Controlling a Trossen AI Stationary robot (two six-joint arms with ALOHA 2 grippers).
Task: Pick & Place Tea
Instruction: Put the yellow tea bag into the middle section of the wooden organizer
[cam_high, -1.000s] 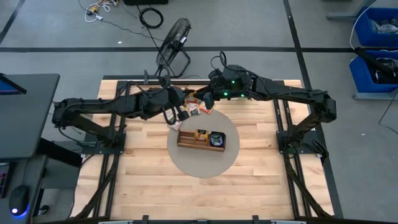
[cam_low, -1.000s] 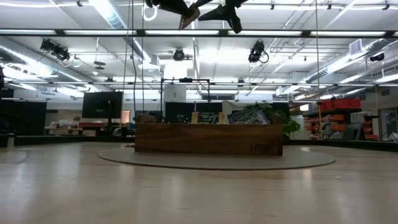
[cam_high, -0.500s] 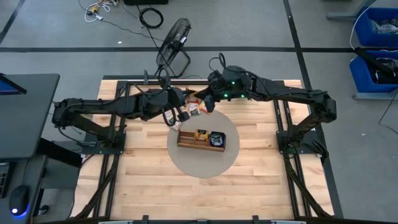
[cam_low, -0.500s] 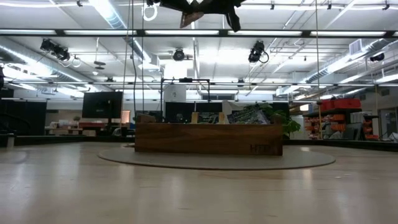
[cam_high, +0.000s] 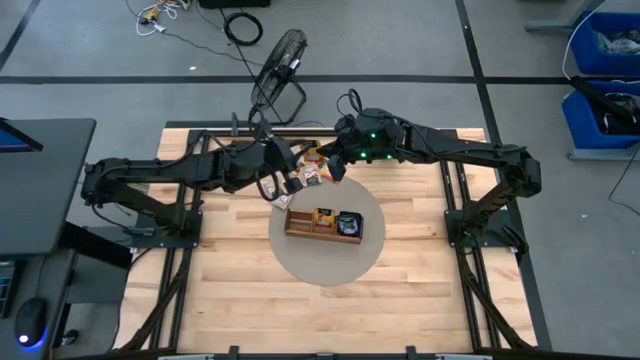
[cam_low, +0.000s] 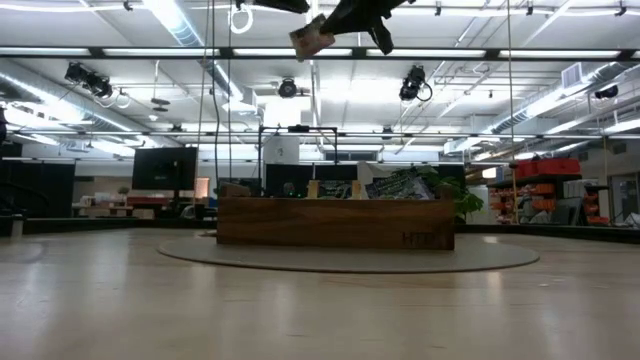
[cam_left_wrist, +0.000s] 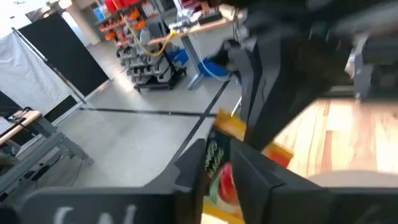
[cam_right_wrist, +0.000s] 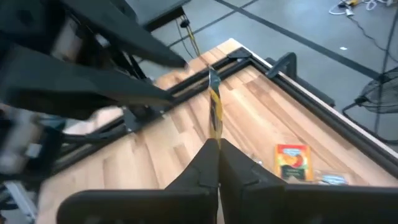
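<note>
Wooden three-compartment tray (cam_high: 322, 224) at table centre, packets inside. Above its far side, right gripper (cam_right_wrist: 214, 148) clamped on orange-yellow tea packet (cam_right_wrist: 214, 112), held edge-on; left gripper (cam_left_wrist: 219, 168) alongside, fingers narrowly parted just short of it. Loose tea packets (cam_high: 313, 172) beyond tray

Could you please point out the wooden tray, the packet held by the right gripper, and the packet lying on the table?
wooden tray (cam_low: 335, 222): low view, front wall.
held packet (cam_right_wrist: 214, 112): right wrist view, its thin edge.
lying packet (cam_right_wrist: 290, 160): right wrist view, printed face.
</note>
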